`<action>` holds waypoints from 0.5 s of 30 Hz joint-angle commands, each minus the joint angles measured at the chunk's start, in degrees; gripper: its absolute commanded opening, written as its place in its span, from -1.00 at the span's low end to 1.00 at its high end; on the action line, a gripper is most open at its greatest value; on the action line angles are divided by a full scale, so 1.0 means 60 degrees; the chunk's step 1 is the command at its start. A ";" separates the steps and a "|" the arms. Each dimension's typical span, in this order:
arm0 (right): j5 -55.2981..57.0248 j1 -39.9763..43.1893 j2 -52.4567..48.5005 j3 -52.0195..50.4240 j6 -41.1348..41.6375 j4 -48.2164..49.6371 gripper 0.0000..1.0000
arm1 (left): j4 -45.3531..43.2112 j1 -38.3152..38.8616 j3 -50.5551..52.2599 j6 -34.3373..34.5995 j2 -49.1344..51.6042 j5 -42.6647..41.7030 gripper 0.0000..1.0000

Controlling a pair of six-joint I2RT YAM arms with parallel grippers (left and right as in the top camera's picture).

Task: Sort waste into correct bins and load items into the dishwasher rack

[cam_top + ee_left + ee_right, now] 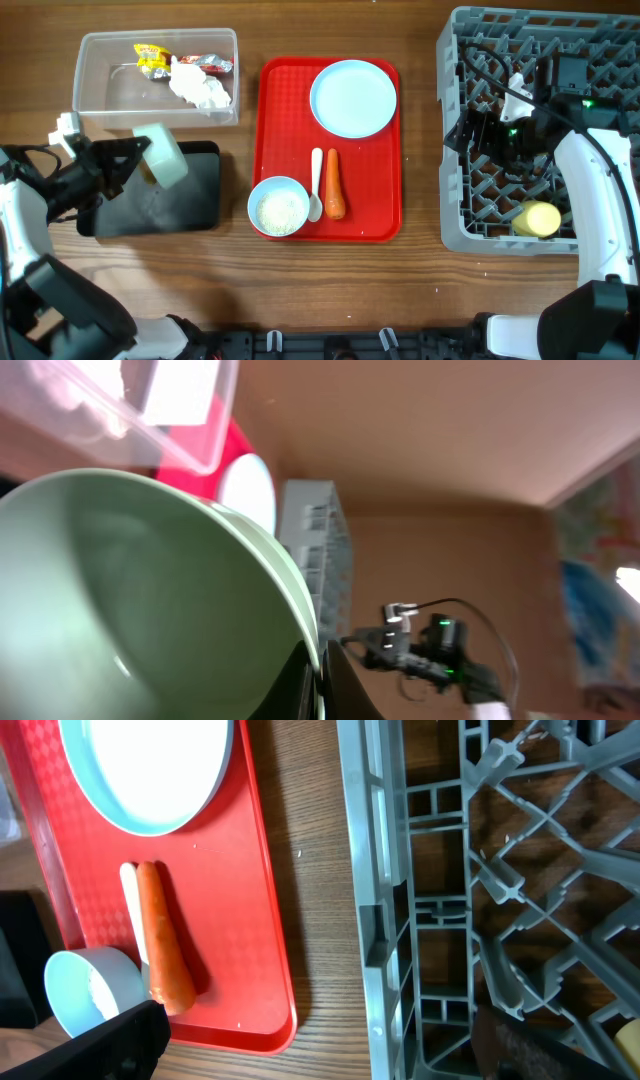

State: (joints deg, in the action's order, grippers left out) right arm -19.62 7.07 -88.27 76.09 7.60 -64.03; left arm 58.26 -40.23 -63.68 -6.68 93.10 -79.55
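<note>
Nearest on the wooden counter (420, 290), a red tray (375, 190) holds a pale blue-green bowl of white grains (278, 207) at its near-left corner. A yellow cup (541, 218) sits in the near part of the grey dishwasher rack (448, 215). On the left, the left fingers (143, 160) are clamped on the rim of an empty pale green bowl (162, 158), tilted above the black bin (190, 205). Mid-tray, a white spoon (316, 180) and an orange carrot (333, 185) lie side by side. The right fingers (315, 1025) are spread wide, holding nothing, above the rack's left part. Farther along the tray rests a pale blue plate (353, 97). Farthest, the clear tub (100, 100) contains snack wrappers (155, 58) and white tissue (205, 90).
</note>
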 commanded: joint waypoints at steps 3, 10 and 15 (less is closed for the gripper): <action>0.0058 0.0004 0.0033 -0.0007 -0.0244 -0.0022 0.99 | -0.0204 -0.0076 0.0080 -0.0328 0.1133 -0.1800 -0.92; 0.0047 0.0004 0.0033 -0.0007 -0.0229 -0.0022 0.99 | -0.1045 0.1694 -0.0459 -0.0634 0.0594 -0.0452 -0.92; 0.0025 0.0004 0.0033 -0.0007 -0.0197 -0.0204 0.99 | -0.1206 0.5293 -0.2488 -0.0251 -0.0310 0.3840 -0.92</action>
State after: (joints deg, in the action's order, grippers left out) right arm -19.62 7.07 -88.27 76.09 7.20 -64.82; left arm 51.77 -18.06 -72.38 -9.15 95.64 -73.12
